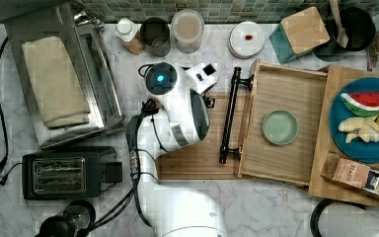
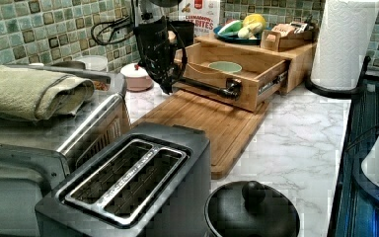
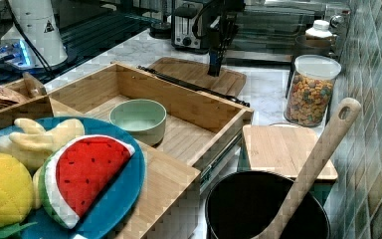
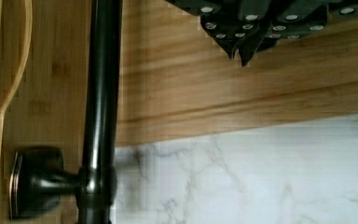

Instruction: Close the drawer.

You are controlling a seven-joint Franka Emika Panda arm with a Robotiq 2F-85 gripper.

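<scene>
Plainly, nothing of the closing had been done when I looked: the drawer (image 1: 286,126) stood pulled well out of its wooden box (image 1: 355,138), a green bowl (image 1: 280,127) sitting in its open tray, and the whole push was left to make. I judged the job barely begun.

The drawer lay at the top view's right, overhanging the cutting board (image 1: 192,163) on the marble surface (image 1: 266,207), with its black bar handle (image 1: 229,116) facing the arm. My end effector (image 4: 240,58) hung over the cutting board just beside that handle, on the side away from the drawer, and apart from it; it (image 2: 167,88) sat well clear above the board. In the wrist view its fingertips (image 4: 232,49) had come together to a narrow point, with nothing between them.

To my mind, the next move called for bringing the pinched tips against the handle or the drawer front and pressing toward the box.
</scene>
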